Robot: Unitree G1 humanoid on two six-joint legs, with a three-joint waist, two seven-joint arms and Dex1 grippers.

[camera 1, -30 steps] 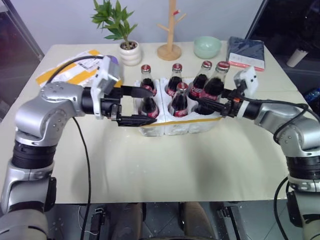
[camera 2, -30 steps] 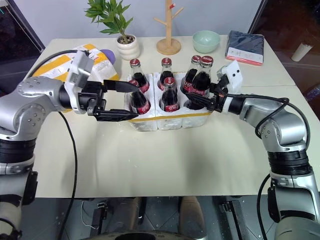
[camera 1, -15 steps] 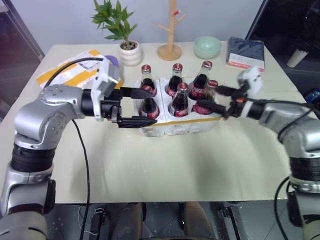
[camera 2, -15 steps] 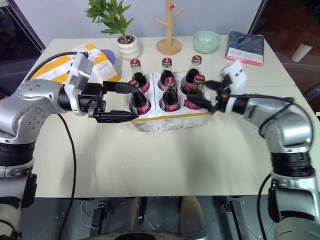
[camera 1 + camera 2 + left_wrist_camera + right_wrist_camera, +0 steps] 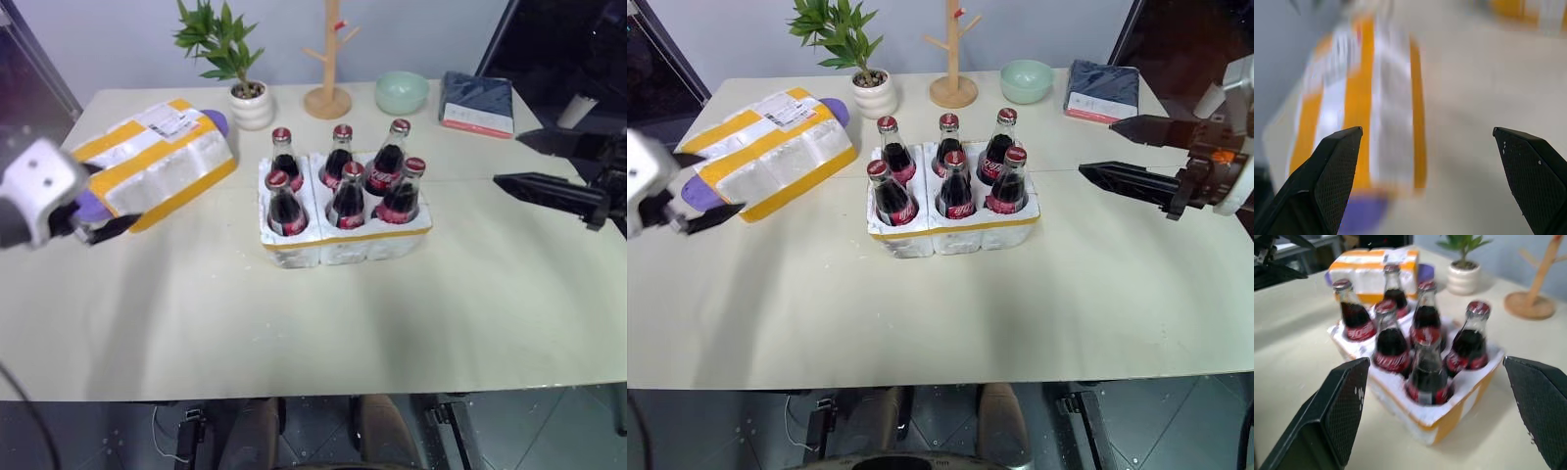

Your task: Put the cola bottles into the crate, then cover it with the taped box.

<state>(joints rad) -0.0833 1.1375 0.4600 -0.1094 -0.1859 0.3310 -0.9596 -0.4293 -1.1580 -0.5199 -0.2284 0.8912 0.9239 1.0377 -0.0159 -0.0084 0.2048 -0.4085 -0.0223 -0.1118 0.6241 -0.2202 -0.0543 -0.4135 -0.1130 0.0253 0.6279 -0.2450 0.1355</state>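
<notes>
— What stands around the crate (image 5: 953,230)?

— Behind it on the table (image 5: 921,333) are a potted plant (image 5: 867,83), a wooden peg stand (image 5: 953,59), a pale green bowl (image 5: 1026,80) and a dark folded cloth (image 5: 1103,90). None of them touches the crate. All six cola bottles (image 5: 955,188) sit upright in its wells, red caps up.

— And the taped box (image 5: 774,157)?

— It lies just to the robot's left of the crate, with a purple thing (image 5: 698,191) at its near end. The left gripper (image 5: 688,191) hovers just beside that end, fingers spread and empty.

— The right side?

— The right gripper (image 5: 1122,152) hangs off to the right of the crate, jaws wide, holding nothing.

— Do the wrist views add anything?

— The left wrist view looks along the box's yellow bands, blurred. The right wrist view shows the crate's side facing that gripper — plus the box beyond it.
</notes>
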